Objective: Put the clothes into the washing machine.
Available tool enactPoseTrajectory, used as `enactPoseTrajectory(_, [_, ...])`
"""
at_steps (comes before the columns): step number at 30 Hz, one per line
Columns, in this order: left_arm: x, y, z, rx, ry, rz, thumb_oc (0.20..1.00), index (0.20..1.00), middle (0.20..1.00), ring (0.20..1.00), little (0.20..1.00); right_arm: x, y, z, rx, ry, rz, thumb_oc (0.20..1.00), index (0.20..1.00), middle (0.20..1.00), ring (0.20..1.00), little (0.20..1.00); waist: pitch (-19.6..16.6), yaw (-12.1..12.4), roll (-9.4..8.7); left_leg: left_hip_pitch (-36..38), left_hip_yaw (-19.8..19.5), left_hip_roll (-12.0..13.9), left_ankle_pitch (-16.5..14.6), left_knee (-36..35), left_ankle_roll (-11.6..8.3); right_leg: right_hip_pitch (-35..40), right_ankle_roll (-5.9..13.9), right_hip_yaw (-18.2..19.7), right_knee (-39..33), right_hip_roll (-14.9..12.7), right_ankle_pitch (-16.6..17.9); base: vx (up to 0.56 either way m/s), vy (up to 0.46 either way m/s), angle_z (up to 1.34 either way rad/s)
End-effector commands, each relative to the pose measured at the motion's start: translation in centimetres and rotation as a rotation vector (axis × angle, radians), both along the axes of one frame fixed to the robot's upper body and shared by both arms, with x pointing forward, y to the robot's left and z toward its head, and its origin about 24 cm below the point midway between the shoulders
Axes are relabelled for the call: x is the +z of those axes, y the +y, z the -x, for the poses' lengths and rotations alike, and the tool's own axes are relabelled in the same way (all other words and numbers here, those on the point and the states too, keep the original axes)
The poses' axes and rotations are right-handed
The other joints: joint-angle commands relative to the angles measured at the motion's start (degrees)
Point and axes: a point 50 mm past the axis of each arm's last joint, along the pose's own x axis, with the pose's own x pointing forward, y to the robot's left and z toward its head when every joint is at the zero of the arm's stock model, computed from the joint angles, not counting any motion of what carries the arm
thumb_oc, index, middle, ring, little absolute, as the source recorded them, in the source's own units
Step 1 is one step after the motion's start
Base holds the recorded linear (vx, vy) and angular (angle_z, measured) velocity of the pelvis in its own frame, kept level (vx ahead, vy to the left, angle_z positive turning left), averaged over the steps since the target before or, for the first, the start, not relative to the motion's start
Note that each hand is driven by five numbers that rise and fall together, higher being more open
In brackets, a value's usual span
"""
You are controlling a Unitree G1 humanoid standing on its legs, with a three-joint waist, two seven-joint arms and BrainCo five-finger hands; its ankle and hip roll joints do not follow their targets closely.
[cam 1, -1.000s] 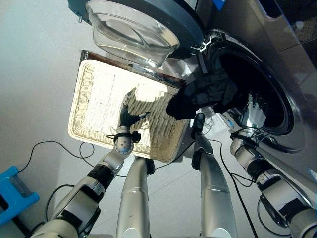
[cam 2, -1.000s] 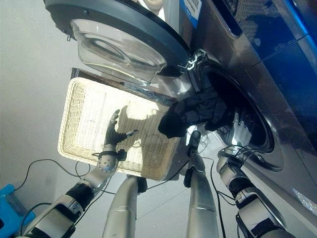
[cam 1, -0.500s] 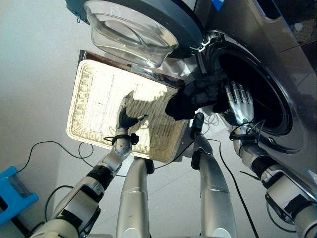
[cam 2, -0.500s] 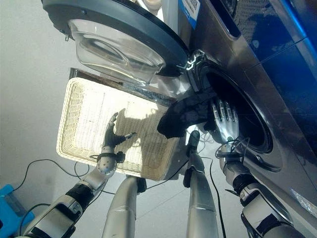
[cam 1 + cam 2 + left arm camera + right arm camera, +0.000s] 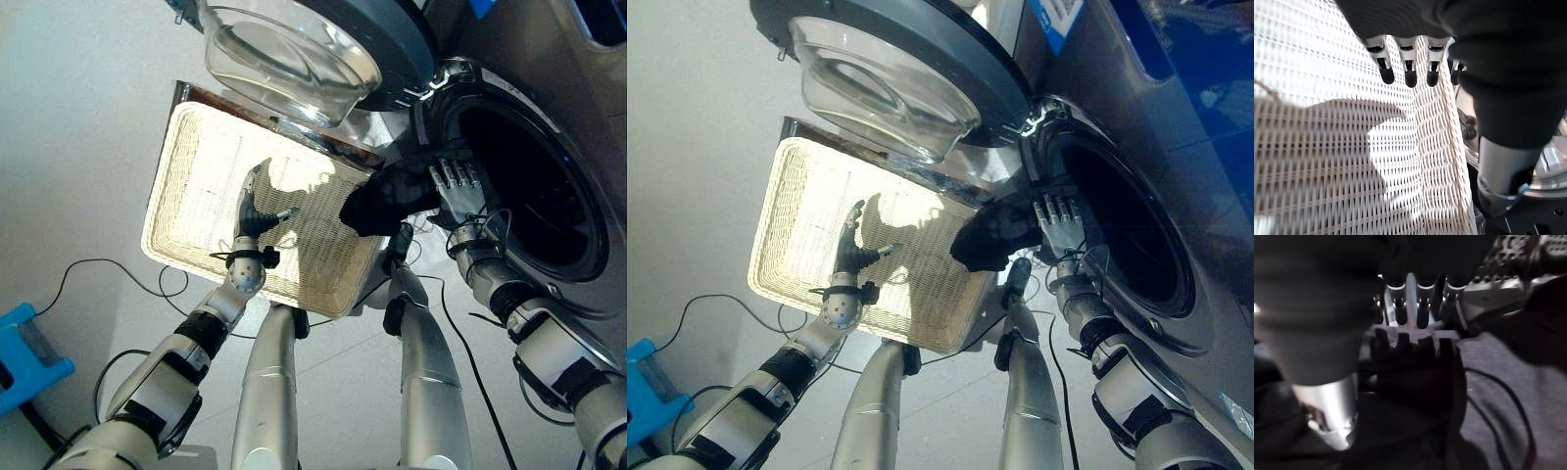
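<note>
Right hand (image 5: 458, 189) now out of the drum (image 5: 529, 186), up at the door-opening lip, fingers (image 5: 1054, 210) straight and spread against the black cloth (image 5: 392, 196). Cloth not yet inside: draped over the lip, part hanging toward the basket (image 5: 186, 166). Reads as switching from reach to shove; needs pushing deeper. Left hand (image 5: 253, 213) idle over the basket, fingers relaxed, holding nothing.

black garment (image 5: 390, 199), bunched, draped over washer rim (image 5: 436, 117)

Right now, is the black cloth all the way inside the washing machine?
No. The black cloth hangs over the washing machine opening's rim, the right hand against it.
</note>
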Motion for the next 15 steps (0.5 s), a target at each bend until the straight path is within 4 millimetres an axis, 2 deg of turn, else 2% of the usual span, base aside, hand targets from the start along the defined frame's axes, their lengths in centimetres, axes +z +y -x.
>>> enactPoseTrajectory(1, [1.5,-1.5,0.4,-0.072,-0.097,0.040,1.000,1.000,1.000,1.000,1.000,1.2,-2.6,0.2,-0.070,-0.002,0.084,1.000,1.000,1.000,1.000,1.000,-1.45,0.99,3.36,-2.65,2.78,-3.51,-0.90,0.54,-1.11,-2.07,7.46,-2.90,7.94,-1.42,-5.46,0.00,-0.041,0.17])
enactPoseTrajectory(7, [2.3,-2.1,0.5,-0.100,-0.122,0.055,1.000,1.000,1.000,1.000,1.000,2.8,-2.8,-0.4,-0.085,-0.022,0.121,1.000,1.000,1.000,1.000,1.000,-1.45,1.63,4.37,-4.42,2.13,-4.09,-0.89,1.33,-1.09,-3.83,7.33,-3.09,8.65,-2.06,-5.15,0.00,-0.024,0.07])
enactPoseTrajectory(8, [2.5,-2.3,0.5,-0.113,-0.122,0.064,1.000,1.000,1.000,1.000,1.000,3.7,-2.9,-0.7,-0.100,-0.016,0.134,1.000,1.000,1.000,1.000,1.000,-1.45,2.02,5.00,-5.23,1.86,-4.46,-0.88,1.60,-1.11,-4.95,7.29,-2.97,9.35,-2.31,-5.14,0.01,-0.006,0.08])
enactPoseTrajectory(15, [2.8,-3.0,0.7,-0.134,-0.135,0.082,1.000,1.000,1.000,1.000,1.000,4.8,-3.2,-1.2,-0.142,0.055,0.162,1.000,1.000,1.000,1.000,1.000,-1.45,2.63,6.18,-7.13,1.65,-4.84,-0.51,1.84,-0.95,-7.36,7.14,-2.66,10.18,-2.89,-4.87,0.00,0.005,0.07])
